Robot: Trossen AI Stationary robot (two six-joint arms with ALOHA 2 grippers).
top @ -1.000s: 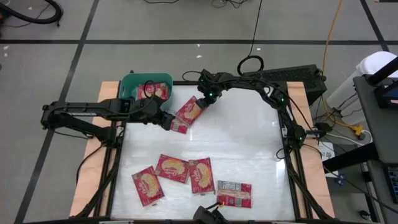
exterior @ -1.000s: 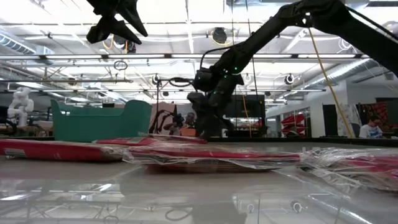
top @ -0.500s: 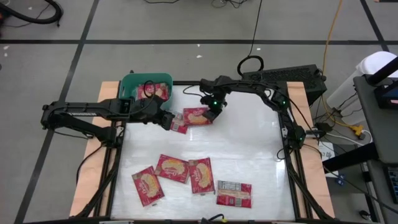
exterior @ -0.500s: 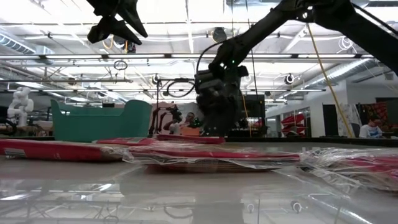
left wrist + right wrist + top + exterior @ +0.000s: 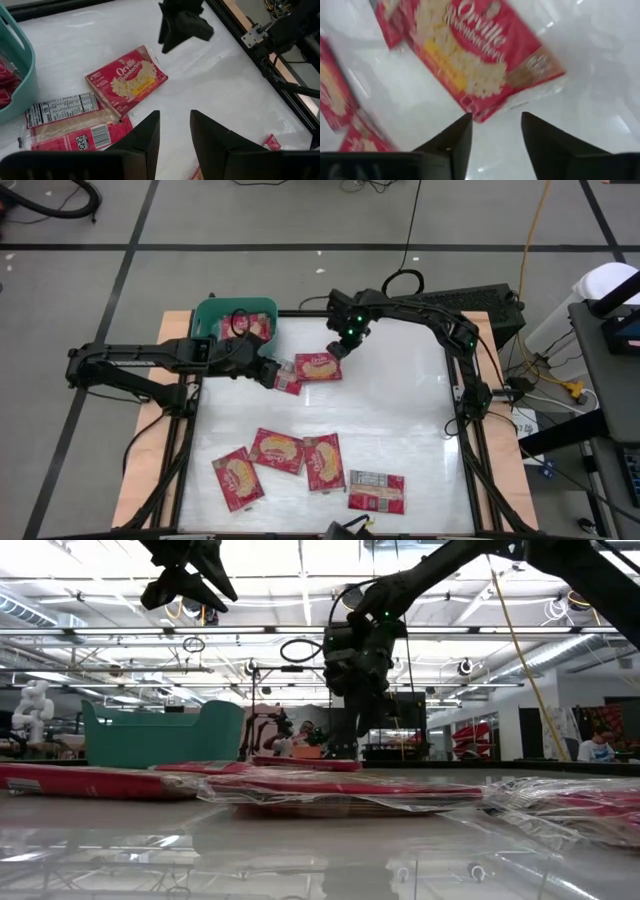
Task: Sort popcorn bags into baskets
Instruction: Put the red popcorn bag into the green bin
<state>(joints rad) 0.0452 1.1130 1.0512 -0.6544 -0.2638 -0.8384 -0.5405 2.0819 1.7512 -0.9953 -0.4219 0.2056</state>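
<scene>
Lifted off its popcorn bag (image 5: 317, 366), right hand (image 5: 337, 350) hangs open.

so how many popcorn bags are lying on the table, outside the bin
6: two overlapping beside the teal bin, at and; four near the front edge, at. More sit inside the bin.

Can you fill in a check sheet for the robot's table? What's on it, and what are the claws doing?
Surface: white table, glossy.
Job's things: teal basket at the far left corner, bags inside. Two bags lie beside it, four more at the near edge.
Clutter: nothing seen.
Claws: left claw hovers by the basket, fingers apart, empty. Right claw is raised above a bag, open, empty.
Cables: yellow cable and black cable on the floor.
Surroundings: grey floor with dark lines; a person sits far off.
</scene>
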